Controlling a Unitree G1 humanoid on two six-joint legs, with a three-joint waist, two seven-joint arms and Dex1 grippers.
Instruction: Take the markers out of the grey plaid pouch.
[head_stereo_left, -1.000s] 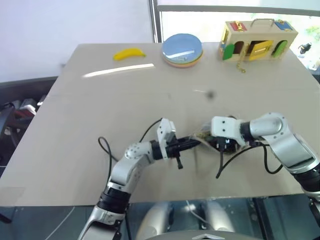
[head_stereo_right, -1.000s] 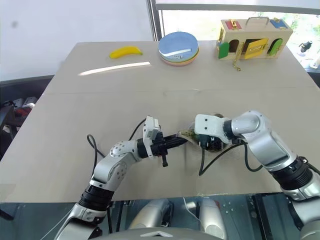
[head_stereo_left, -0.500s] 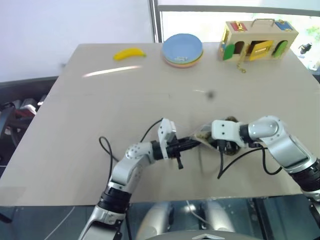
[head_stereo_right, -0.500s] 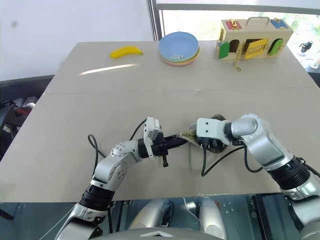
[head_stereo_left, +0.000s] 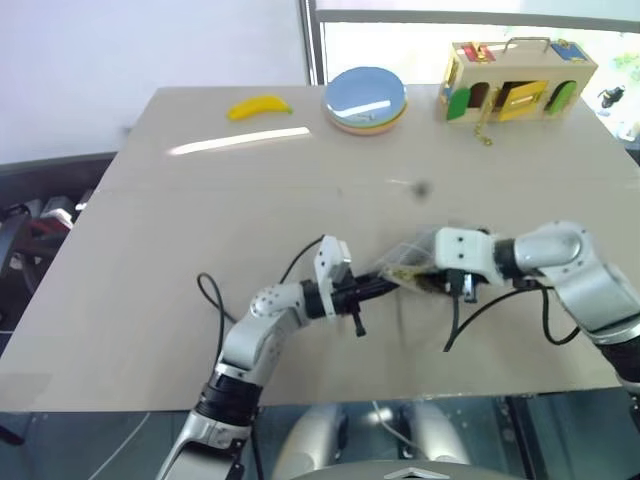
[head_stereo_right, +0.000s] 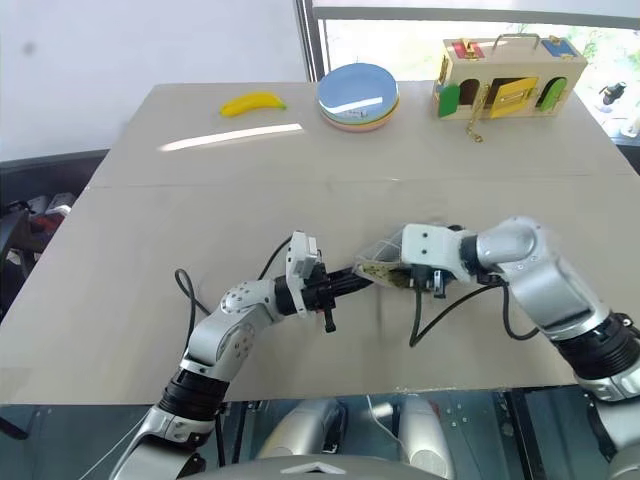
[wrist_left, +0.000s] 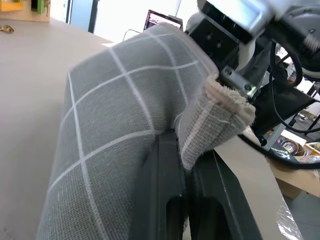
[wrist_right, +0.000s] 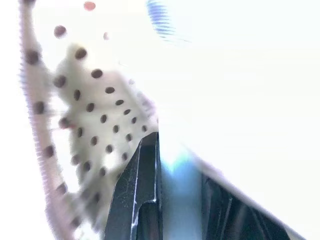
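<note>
Two grippers are meeting at the grey plaid pouch (head_stereo_left: 405, 268), hanging just above the table (head_stereo_left: 200, 220) near its front edge: left gripper (wrist_left: 182, 155) clamping its fabric, right gripper (wrist_right: 172, 165) nearly closed inside its mouth, markers hidden

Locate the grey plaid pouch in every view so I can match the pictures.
Left eye view: grey plaid pouch low centre, between both grippers.
Right eye view: low centre.
Left wrist view: close up, pinched by the left gripper.
Right wrist view: pale dotted fabric, probably its lining; cannot confirm.
Shared landmark: the wooden toy box at the table's far right.
</note>
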